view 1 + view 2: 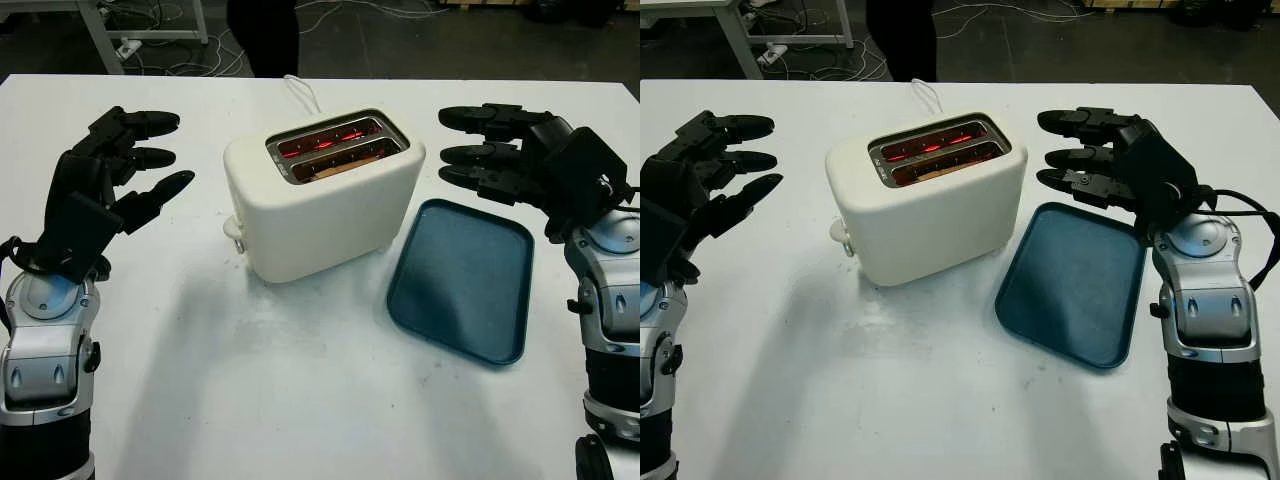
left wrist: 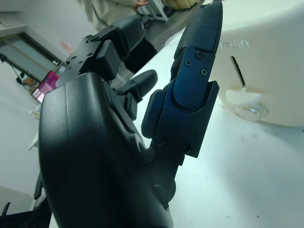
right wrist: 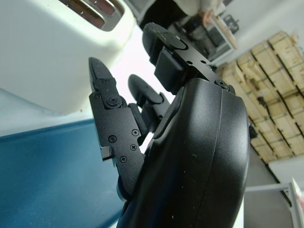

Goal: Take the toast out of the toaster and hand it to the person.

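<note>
A cream two-slot toaster (image 1: 320, 200) stands mid-table, both slots glowing red. In the nearer slot a brown strip of toast (image 1: 335, 165) shows, sunk low. My left hand (image 1: 135, 160) hovers open to the left of the toaster, a short gap away. My right hand (image 1: 480, 150) hovers open to its right, above the far corner of the blue tray (image 1: 465, 280). In the left wrist view the toaster's side lever and knob (image 2: 249, 107) sit beyond my fingers (image 2: 197, 71). A person in dark clothes (image 1: 262, 35) stands behind the table's far edge.
The blue tray lies flat right of the toaster with nothing on it. A white power cord (image 1: 300, 92) runs from the toaster's back toward the far edge. Bare white tabletop (image 1: 280, 390) stretches in front. Cables and table legs (image 1: 120, 40) sit on the floor beyond.
</note>
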